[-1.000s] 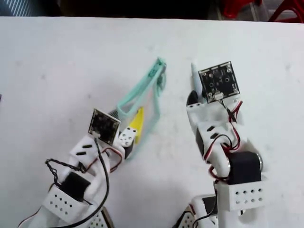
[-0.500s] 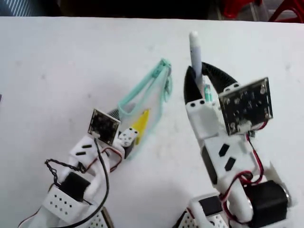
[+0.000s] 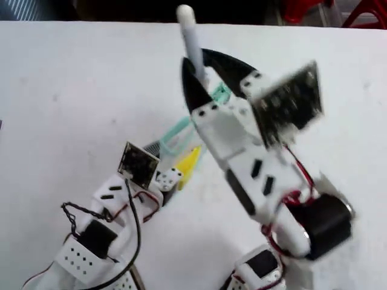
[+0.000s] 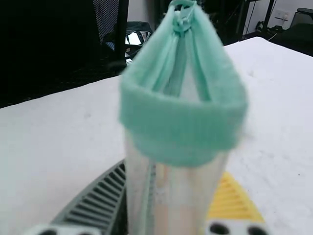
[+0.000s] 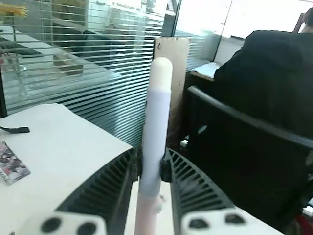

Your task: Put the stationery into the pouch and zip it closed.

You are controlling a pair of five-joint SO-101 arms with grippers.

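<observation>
Over the table's (image 3: pixel 72 72) middle, the right gripper (image 3: pixel 196 67) clamps a white pen (image 3: pixel 188 33) above the pouch (image 3: pixel 176 129), whose mouth the left gripper (image 3: pixel 171 155) pinches open. Pen apparently not yet inside; zipping remains too.

A white worktop (image 3: pixel 72 78) carries a small printed card (image 5: pixel 11 169) lying flat, with a short black strap (image 5: pixel 14 129) nearby. Beyond its far edge stand red chair legs (image 3: pixel 314 12) and window blinds (image 5: pixel 73 54).

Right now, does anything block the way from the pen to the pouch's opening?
Nothing visible does. The right hand holds the pen up near the pouch; the left hand grips the pouch, mouth open.
</observation>
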